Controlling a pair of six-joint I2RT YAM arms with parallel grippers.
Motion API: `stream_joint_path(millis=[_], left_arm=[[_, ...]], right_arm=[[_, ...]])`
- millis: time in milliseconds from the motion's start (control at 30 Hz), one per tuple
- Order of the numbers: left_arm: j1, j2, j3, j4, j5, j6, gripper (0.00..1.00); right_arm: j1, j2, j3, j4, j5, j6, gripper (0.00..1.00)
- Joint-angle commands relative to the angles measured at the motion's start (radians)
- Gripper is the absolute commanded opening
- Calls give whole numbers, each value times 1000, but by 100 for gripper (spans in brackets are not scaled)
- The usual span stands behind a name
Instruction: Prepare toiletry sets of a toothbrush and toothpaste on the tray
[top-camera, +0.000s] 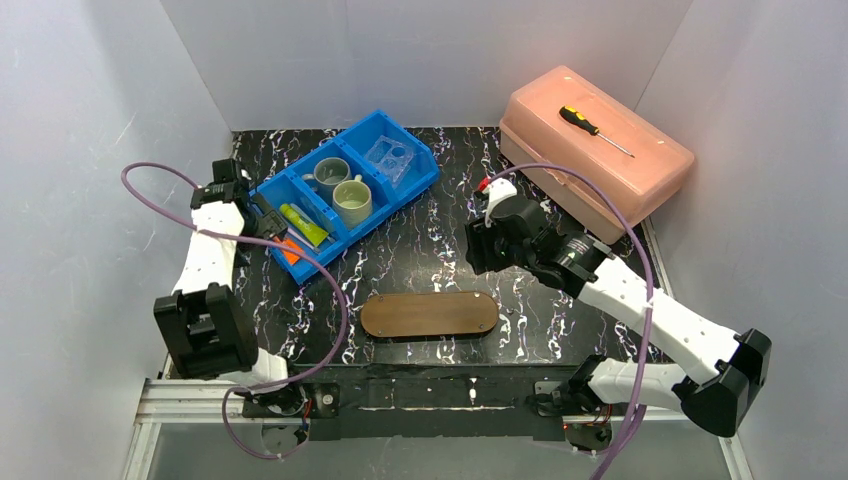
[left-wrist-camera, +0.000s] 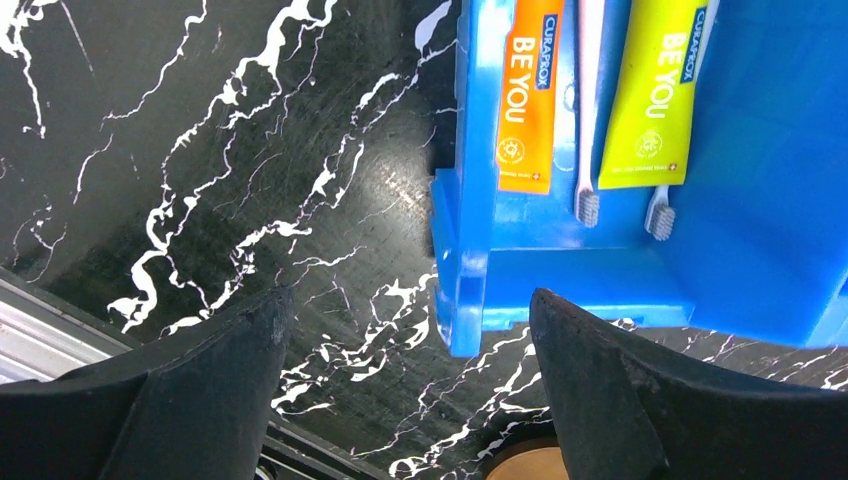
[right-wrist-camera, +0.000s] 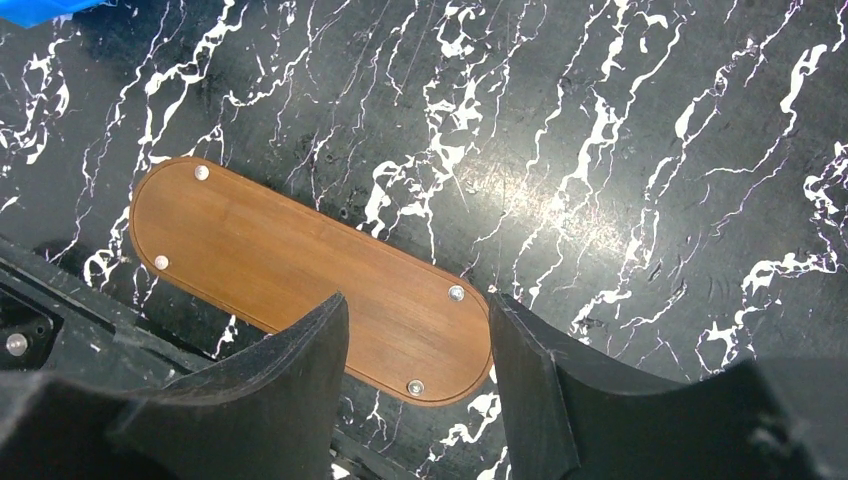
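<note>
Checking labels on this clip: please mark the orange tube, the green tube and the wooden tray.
orange tube (left-wrist-camera: 528, 100), left wrist view, on the middle of its printed face.
green tube (left-wrist-camera: 655, 95), left wrist view, on the middle of its printed face.
wooden tray (right-wrist-camera: 260, 245), right wrist view, on bare wood near its middle.

Bench (top-camera: 430, 250): black marble-look top, white veining, faint purple tint from overhead. Boxed in on three sides by plain pale grey panels: left wall (top-camera: 70, 150), back wall (top-camera: 420, 60), right wall (top-camera: 760, 80). Aluminium rail (top-camera: 190, 400) along the near edge. Translucent pink box (top-camera: 600, 160) in the far right corner, screwdriver (top-camera: 592, 128) lying on its lid. Lighting even and diffuse, with soft glare patches on the bench top in both wrist views.
</note>
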Motion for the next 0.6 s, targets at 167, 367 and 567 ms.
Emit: stream_joint_path(millis=[167,367,567], left_arm=[[34,176,151,-29,26,0,78],[34,241,197,-32,16,21,62],[33,301,254,-59,34,48,33]], right_arm=[[-3,-72,-26,-5,-19,-31,63],[-3,-88,-37,-2,-42,-31,63],[-3,-94,-60,3,-46,-30,63]])
